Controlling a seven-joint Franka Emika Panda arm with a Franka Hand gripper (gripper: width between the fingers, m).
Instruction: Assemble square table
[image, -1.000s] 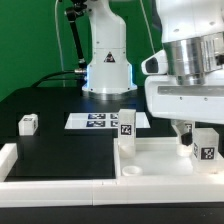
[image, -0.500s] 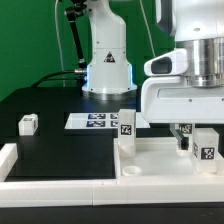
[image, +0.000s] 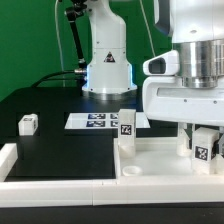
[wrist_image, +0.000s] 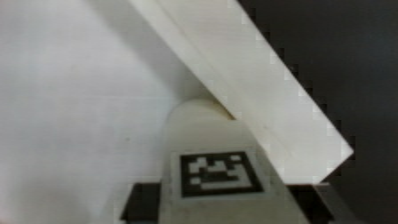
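One square slab (image: 160, 158) lies at the exterior view's right against the border rail (image: 60, 175); the gripper (image: 196, 143) straddles a tagged leg (image: 204, 150) standing on it, grip unclear; another leg (image: 28, 123) sits far left

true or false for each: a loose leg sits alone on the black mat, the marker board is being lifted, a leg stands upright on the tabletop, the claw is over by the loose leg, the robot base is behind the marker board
1. A loose leg sits alone on the black mat: true.
2. The marker board is being lifted: false, it lies flat on the mat.
3. A leg stands upright on the tabletop: true, near its corner.
4. The claw is over by the loose leg: false, it is at the exterior view's right, around another tagged leg at the tabletop.
5. The robot base stands behind the marker board: true.
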